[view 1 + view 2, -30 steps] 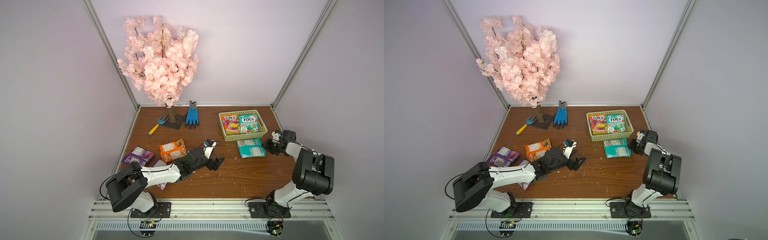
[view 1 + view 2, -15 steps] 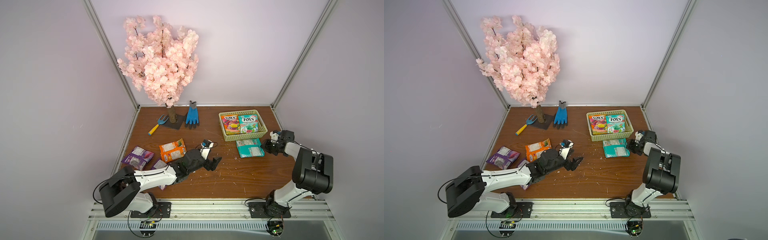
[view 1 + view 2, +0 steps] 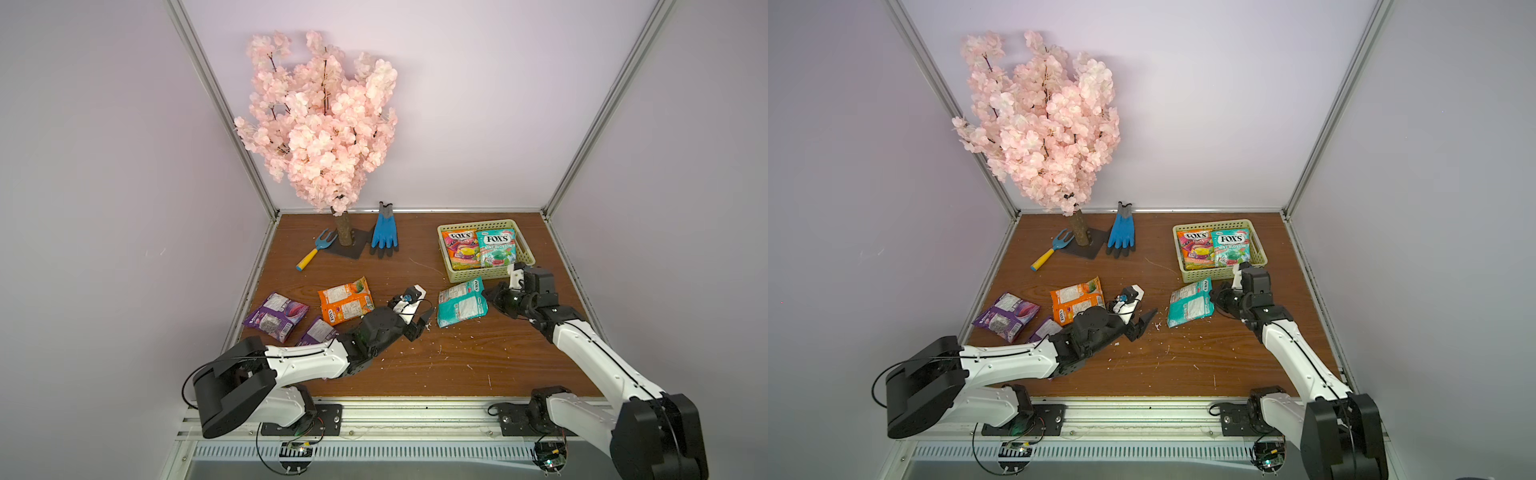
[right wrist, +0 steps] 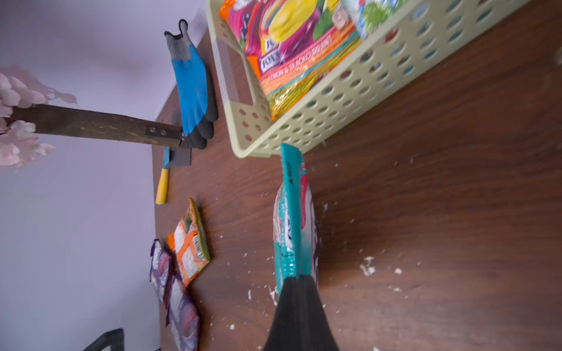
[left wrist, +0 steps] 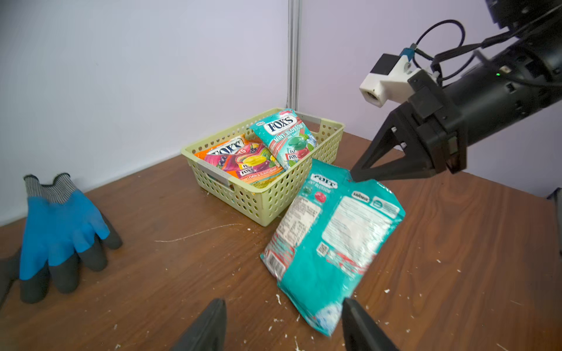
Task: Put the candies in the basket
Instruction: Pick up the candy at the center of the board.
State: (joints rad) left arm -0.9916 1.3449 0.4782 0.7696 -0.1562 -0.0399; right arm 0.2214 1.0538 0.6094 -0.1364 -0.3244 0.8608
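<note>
Right gripper (image 5: 355, 175) has just clamped shut on the upper edge of the teal glossy candy packet (image 5: 334, 240), so the grasp looks secured and the lift is under way. The packet is label side up, tilted, low end above the brown wooden table (image 5: 170, 231), just beside the pale yellow-green perforated plastic basket (image 5: 264, 206). Left gripper (image 5: 282, 325) is empty, jaws apart.

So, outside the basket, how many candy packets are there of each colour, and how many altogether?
teal packet: 1
orange packet: 1
purple packets: 2, one partly under the left arm
Total: 4
</note>
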